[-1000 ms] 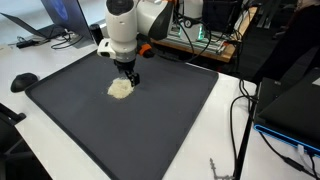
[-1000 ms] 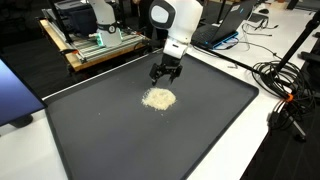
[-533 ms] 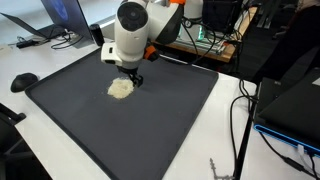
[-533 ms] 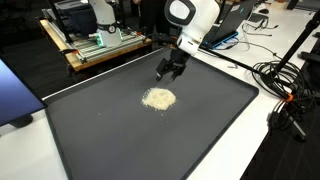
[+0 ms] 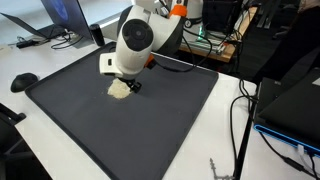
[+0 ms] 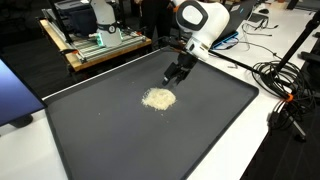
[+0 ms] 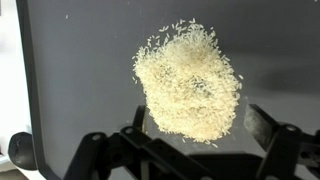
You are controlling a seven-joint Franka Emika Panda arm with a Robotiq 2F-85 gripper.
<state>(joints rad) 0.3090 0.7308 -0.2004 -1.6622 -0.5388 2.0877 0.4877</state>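
1. Pincer (image 6: 178, 75): jaws wide apart with nothing between them. It hangs above the mat and touches nothing, as far as I can tell.
2. Nearest thing is the rice pile (image 6: 158, 98): loose white grains lying flat on the dark mat (image 6: 120, 140). The mat covers most of the white table (image 6: 262, 150).
3. Key relation, in an exterior view: the pile lies at 7 o'clock from the pincer, near but apart, with a strip of bare mat between them.
4. In an exterior view the wrist body hides most of the pincer and the pile's 1 o'clock edge. The rice pile (image 5: 119, 90) shows at 7 o'clock of the wrist, and the gap can't be read from here.
5. Wrist view: the rice pile (image 7: 188, 80) sits at 12 o'clock from the pincer (image 7: 198, 115). The fingers (image 7: 262, 125) flank the pile's 6 o'clock edge, one at about 7 o'clock and one at about 5.
6. Judgement: the pile is centred between the fingers side to side. The offset runs only along the 12–6 line, plus height.
7. Long axis: none worth calling. The blob is near round with a ragged rim and stray grains off the 10–11 o'clock side.
8. Position on the mat: roughly mid-mat, slightly toward the mat's 12 o'clock edge in an exterior view (image 6: 158, 98).
9. Cables (image 6: 280, 85) lie off the mat at 3 o'clock, well apart from the pile.
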